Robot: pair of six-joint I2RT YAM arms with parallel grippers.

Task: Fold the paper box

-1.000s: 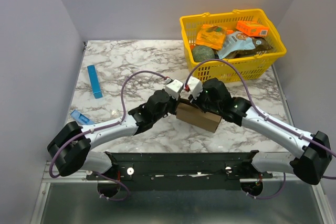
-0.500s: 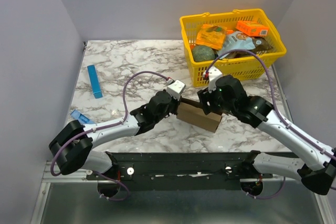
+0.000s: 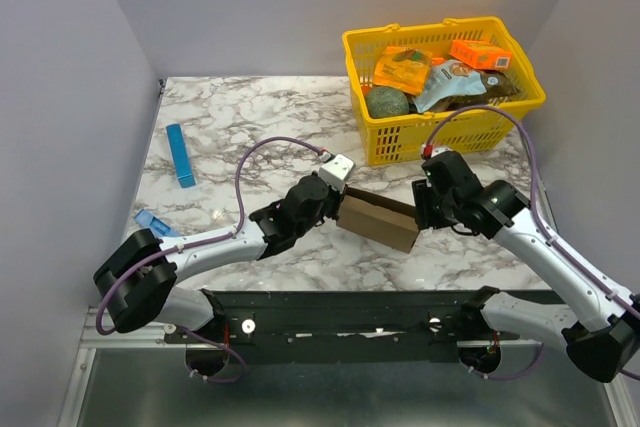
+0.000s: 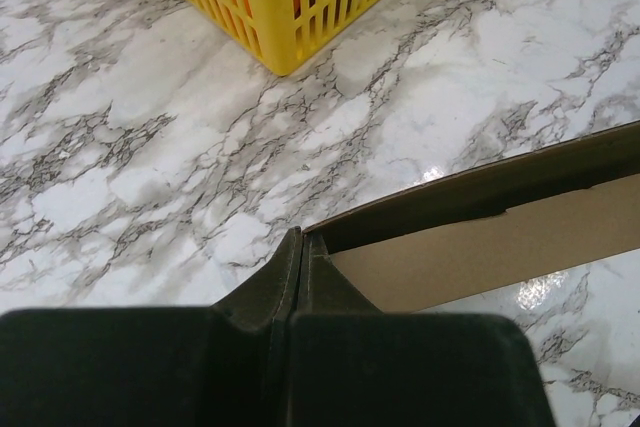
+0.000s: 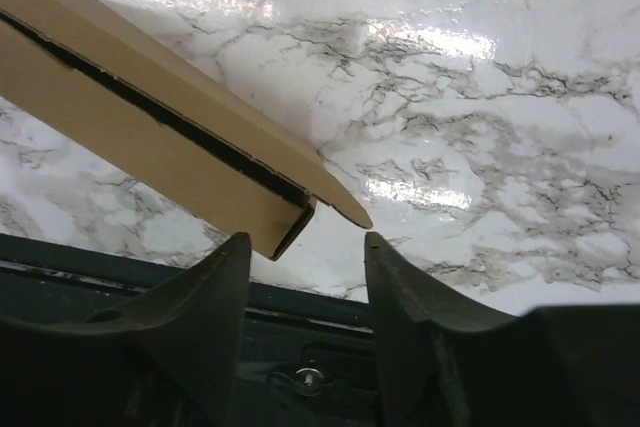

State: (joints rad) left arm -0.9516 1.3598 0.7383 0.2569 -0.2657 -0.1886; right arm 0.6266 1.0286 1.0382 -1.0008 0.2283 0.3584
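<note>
Two pincers flanking the paper box [image 3: 380, 222], box held up above the marble table [image 3: 250, 117] near the yellow basket [image 3: 440, 137], left pincer [image 4: 300, 247] clenching the box's left edge, right pincer [image 5: 307, 244] hanging released, jaws apart, box's right corner just ahead of it

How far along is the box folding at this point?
Done: the paper box already stands as a rectangular carton, not a flat sheet. In hand: the left claw is shut on its left end; the right claw is open just off the right corner, gripping nothing. Left: a flap there juts out loose and a dark gap runs along the panel edge, so closing remains.
</note>
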